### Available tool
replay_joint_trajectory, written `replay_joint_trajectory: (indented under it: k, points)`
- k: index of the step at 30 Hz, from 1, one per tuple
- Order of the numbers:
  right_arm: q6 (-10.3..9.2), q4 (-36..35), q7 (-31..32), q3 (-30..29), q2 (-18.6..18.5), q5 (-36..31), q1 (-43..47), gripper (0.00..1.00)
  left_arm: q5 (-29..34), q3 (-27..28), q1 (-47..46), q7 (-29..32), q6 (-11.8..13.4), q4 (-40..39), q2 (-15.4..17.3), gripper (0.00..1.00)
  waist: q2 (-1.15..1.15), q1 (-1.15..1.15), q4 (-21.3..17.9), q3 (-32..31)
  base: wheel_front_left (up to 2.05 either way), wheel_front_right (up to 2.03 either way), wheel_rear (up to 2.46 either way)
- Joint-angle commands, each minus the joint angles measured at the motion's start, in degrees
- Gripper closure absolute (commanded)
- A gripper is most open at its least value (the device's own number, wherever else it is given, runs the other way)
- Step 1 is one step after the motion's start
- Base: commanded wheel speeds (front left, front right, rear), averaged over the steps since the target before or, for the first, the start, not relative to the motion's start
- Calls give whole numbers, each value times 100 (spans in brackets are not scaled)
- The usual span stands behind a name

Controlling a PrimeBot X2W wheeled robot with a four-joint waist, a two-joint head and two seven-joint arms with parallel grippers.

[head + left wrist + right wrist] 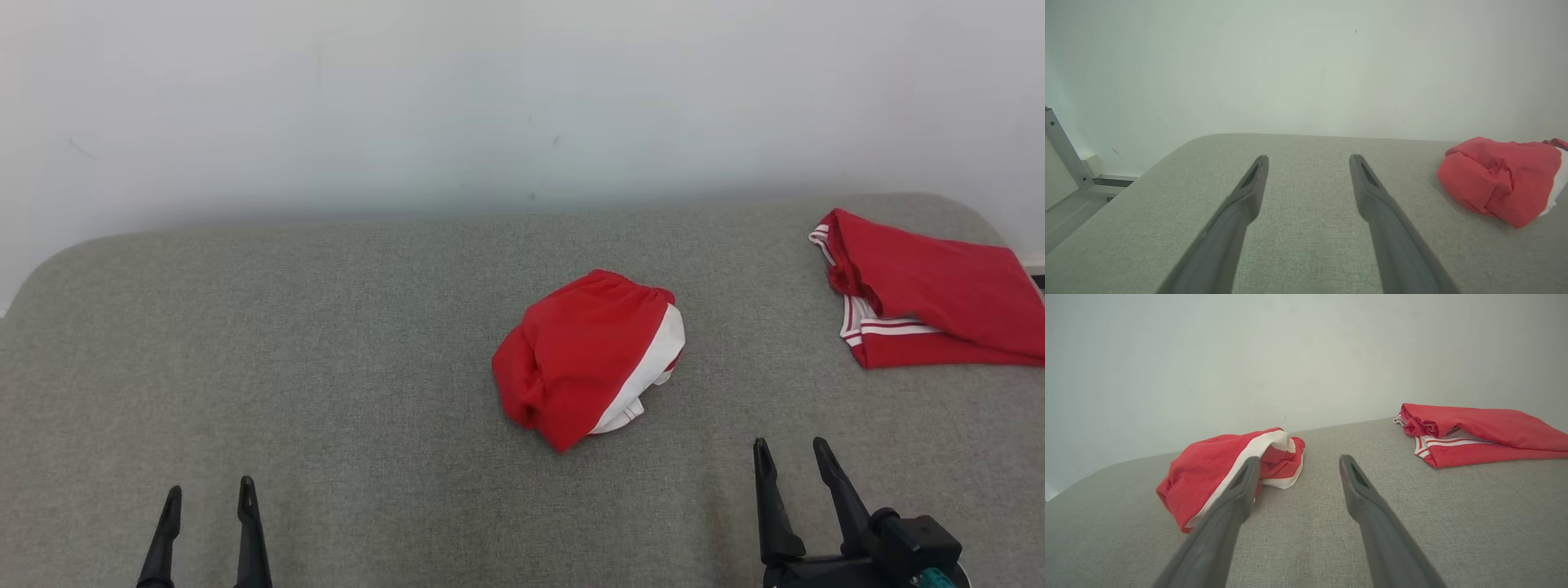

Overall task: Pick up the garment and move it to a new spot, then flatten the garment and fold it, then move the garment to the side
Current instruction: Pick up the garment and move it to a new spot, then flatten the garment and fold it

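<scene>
Resting garment (584,359) lies ahead-left of right tool (790,446).

The grey rounded-corner tabletop covering (326,367) is woven cloth, matt and coarse-grained. The crumpled red-and-white cloth garment (584,359) at centre and the folded red cloth garment with white-striped trim (939,294) at two o'clock are soft, matt and creased. The dark long-fingered left gripper (210,487) and right gripper (790,443) look like smooth, matt plastic.

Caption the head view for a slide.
Both open, left gripper and right gripper sit short of the crumpled garment on the cushion; a folded garment lies far right.
</scene>
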Motion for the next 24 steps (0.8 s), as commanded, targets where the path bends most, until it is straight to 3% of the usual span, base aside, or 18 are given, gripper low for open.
replay_joint_trajectory:
  k: [1,10,17,24]
  points:
    - [-15,15,-26,27,-4,25,88,0,15,84,114,-16,-40,-76,-119,0,0,0,26,-11,0,0,0]
    - [-15,41,-25,72,-8,36,91,0,260,422,260,-16,-259,-140,-328,0,0,0,29,26,0,0,0]
    - [-15,94,-26,92,-31,42,23,0,515,401,265,-16,-572,-93,-341,0,0,0,18,68,0,0,0]
    - [-15,142,-25,66,-32,21,-2,0,574,524,236,-16,-672,-66,-404,0,0,0,22,104,0,0,0]
